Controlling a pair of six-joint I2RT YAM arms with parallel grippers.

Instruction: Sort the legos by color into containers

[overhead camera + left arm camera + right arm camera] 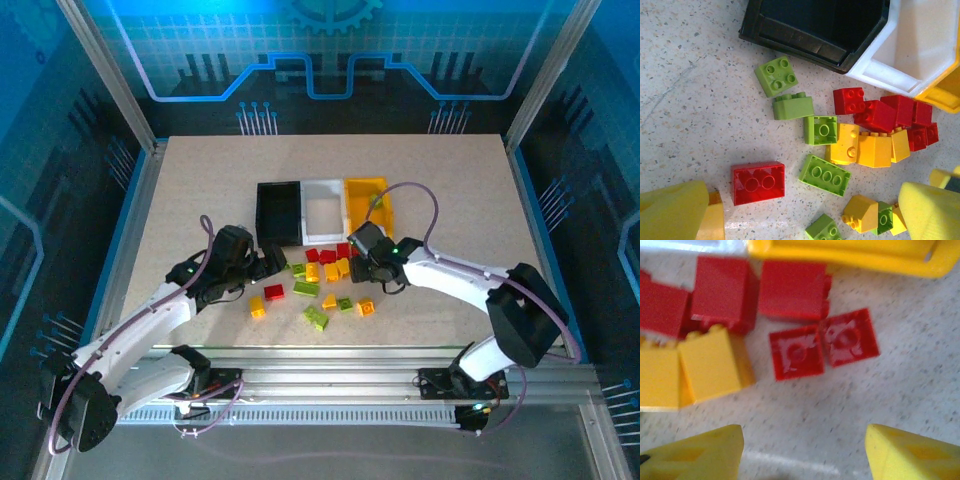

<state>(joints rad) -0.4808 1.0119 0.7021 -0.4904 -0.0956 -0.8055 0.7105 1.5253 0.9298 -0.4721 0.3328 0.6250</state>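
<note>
The legos (322,278) lie scattered on the table in front of the three joined bins: black (262,215), white (322,233) and yellow (362,183). My left gripper (266,263) is open, above the pile's left edge. In its wrist view the left gripper (805,222) has its yellow fingers (675,210) spread wide, with a red brick (758,182) and a green brick (825,175) just ahead. My right gripper (358,262) is open over the pile's right end. Ahead of the right gripper (805,455), two small red bricks (822,349) lie below the yellow bin (840,252).
Loose bricks lie nearer the front: a red one (273,292), a yellow one (257,307) and a green one (316,318). A metal rail (330,385) runs along the near table edge. Bare tabletop (200,180) stretches to the left, right and behind the bins.
</note>
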